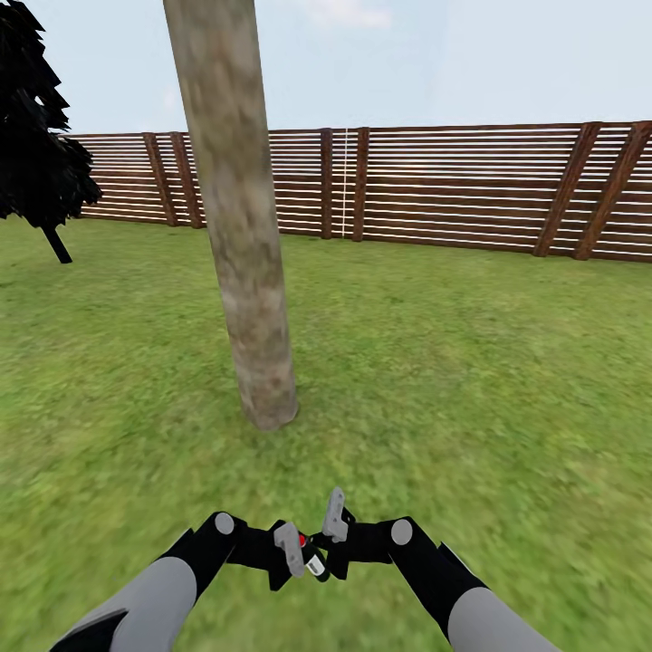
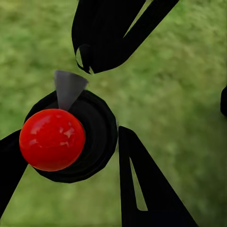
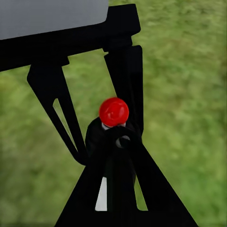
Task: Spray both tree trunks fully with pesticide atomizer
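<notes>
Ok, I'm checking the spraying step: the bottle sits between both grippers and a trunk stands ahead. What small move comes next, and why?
Probably keep the spray bottle where it is and work its red top with the left gripper to spray. The bottle hangs low between the left gripper and right gripper, over grass, and the trunk stands ahead, slightly left, with no spray visible on its bark.

From the head camera we look forward and down over both arms, across the lawn to a tree trunk close ahead and the slat fence far behind. Both wrist cameras sit very close, looking along their fingers down onto grass. All three views share the atomizer, red cap large in the left wrist view, smaller in the right.
</notes>
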Controlling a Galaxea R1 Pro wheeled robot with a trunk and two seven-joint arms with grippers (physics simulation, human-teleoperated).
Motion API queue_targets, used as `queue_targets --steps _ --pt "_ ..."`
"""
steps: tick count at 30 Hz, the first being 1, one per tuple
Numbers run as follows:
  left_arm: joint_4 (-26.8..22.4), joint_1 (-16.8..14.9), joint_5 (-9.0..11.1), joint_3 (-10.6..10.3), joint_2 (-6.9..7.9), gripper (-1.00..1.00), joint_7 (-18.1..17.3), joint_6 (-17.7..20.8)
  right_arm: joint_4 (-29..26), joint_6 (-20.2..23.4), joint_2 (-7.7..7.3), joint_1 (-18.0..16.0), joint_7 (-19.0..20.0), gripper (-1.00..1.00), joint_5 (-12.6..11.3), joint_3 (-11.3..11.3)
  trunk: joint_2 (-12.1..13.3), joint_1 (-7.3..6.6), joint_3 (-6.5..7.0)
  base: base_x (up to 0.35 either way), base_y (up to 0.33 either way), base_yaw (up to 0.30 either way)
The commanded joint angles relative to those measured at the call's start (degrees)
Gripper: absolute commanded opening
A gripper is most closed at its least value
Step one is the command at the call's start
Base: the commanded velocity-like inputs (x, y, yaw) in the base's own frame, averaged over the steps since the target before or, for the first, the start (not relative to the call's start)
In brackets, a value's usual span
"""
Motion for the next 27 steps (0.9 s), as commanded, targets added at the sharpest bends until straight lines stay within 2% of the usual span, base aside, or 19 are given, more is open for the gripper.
queue_targets --steps 1,27 --pt "-0.1 0.0 -0.5 0.5 -0.05 -1.0 -0.2 -0.2 0.0 -0.4 0.01 0.0 0.0 -1.0 0.6 -0.1 0.0 -0.01 -0.05 0.0 0.0 0.0" --pt "0.1 0.0 -0.4 0.6 -0.55 -1.0 -0.4 -0.5 -0.1 -0.4 0.01 0.0 0.0 -1.0 0.6 -0.1 0.0 -0.01 -0.05 0.0 0.0 0.0"
